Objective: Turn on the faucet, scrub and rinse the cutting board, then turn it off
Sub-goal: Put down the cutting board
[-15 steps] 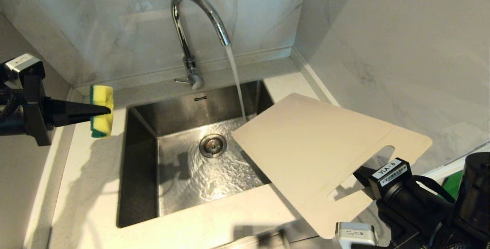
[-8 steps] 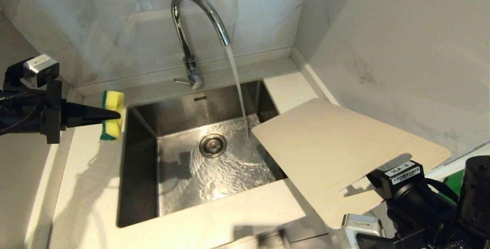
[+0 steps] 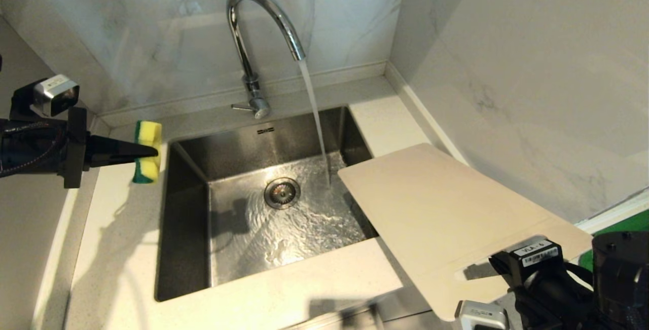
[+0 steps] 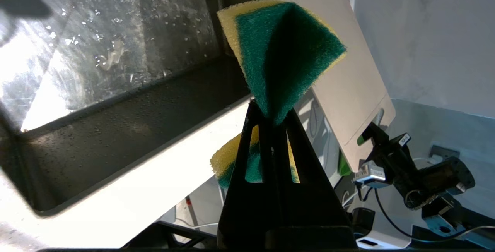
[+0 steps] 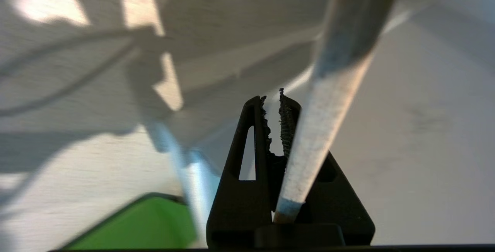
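**sinkwatcher:** Standing next to this rig right now. The tall shiny chrome gooseneck faucet [image 3: 263, 26] is running, a stream of water [image 3: 314, 117] pouring into the brushed steel sink [image 3: 187, 228]. The right claw [image 5: 275, 108] is clamped on the large thin pale beige cutting board [image 3: 446, 208], right by the slot handle at its short edge. The board hangs tilted, one corner out over the sink's right side and the rest above the pale speckled bench [image 3: 116, 249]. As far as I can tell the stream falls just beside that corner, not on it.

**benchlurker:** So it's held by one edge only? That's my worry. A big flat board pinched at one end has a lot of leverage, and once it's wet it could pivot or slide out of the grip.

**sinkwatcher:** Agreed. From the wrist camera the board sits off to one side of the fingers, not centred. The left claw [image 3: 152, 151] is squeezed shut on a yellow and green sponge [image 3: 147, 150], folding it, and it hovers over the bench at the sink's left rim, well apart from the board.

**benchlurker:** Then scrubbing is the risky bit. Push the sponge on the far end and the board twists in the right claw, or bangs down onto the sink edge.

**sinkwatcher:** Also splash. A tilted board under that stream could sheet water onto the bench or toward the right arm's camera. And the small thin side lever [image 3: 242, 108] is an easy target to miss later.
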You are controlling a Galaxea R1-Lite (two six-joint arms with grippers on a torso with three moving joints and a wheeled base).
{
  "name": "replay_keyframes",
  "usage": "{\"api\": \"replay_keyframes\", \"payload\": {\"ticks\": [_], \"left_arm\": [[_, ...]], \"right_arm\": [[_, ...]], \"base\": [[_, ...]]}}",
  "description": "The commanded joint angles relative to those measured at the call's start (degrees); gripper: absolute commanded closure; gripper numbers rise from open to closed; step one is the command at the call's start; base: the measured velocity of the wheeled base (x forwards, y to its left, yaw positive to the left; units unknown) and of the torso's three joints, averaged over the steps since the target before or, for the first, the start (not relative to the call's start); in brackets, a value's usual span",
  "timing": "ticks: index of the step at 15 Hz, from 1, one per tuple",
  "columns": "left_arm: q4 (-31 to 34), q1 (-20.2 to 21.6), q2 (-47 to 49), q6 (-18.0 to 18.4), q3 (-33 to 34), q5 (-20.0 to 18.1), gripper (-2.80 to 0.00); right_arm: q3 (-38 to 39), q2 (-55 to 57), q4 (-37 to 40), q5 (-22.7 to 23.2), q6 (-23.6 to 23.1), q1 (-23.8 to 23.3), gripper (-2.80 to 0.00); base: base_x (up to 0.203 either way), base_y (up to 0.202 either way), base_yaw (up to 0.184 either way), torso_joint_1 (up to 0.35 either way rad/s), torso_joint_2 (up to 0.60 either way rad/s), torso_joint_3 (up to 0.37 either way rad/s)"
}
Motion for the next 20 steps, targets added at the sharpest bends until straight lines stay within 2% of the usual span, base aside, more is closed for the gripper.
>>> {"api": "replay_keyframes", "payload": {"ticks": [1,5,10,14,20], "left_arm": [[0.1,0.3,1.2,0.0,-0.3,-0.3,0.00],[0.0,0.8,2.3,0.4,-0.3,-0.4,0.00],[-2.1,1.1,4.5,0.4,-0.7,-0.4,0.00],[-3.2,1.7,5.8,0.6,-0.8,-0.4,0.00],[-3.4,1.9,6.9,0.7,-0.9,-0.6,0.00]], "right_arm": [[0.1,1.2,1.7,0.9,3.3,0.0,0.00],[0.0,4.1,6.9,9.7,10.8,0.1,0.00],[-0.1,10.4,8.4,20.6,16.0,0.1,0.00],[-0.1,14.4,8.7,23.9,16.4,0.1,0.00],[-0.3,18.9,10.5,25.4,16.3,0.7,0.00]], "base": [[0.000,0.000,0.000,0.000,0.00,0.000],[0.000,0.000,0.000,0.000,0.00,0.000],[0.000,0.000,0.000,0.000,0.00,0.000],[0.000,0.000,0.000,0.000,0.00,0.000],[0.000,0.000,0.000,0.000,0.00,0.000]]}}
